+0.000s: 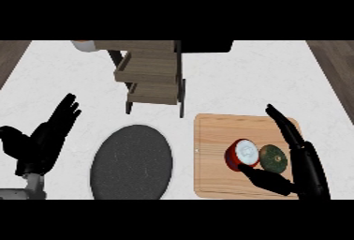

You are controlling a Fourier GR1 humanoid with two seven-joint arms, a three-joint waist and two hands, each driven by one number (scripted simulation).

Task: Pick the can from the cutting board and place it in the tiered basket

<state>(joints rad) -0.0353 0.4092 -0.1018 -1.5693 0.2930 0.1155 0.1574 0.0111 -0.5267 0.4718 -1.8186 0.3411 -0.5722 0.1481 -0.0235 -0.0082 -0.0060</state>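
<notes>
Can [243, 153] standing mid cutting board [214, 136], right robot hand [298, 154] spread beside it, left robot hand [48, 136] open, resting.

A dark round plate [132, 162] lies near the counter's [62, 75] front edge, a white-and-orange thing [84, 45] at its back edge.

The left hand [43, 136] is resting open at the left side of the view, fingers straight and pointing up, thumb spread outward, with its grey forearm showing at the lower edge. The right hand [298, 157] is reaching in from the lower right, fingers extended straight and thumb angling inward.
</notes>
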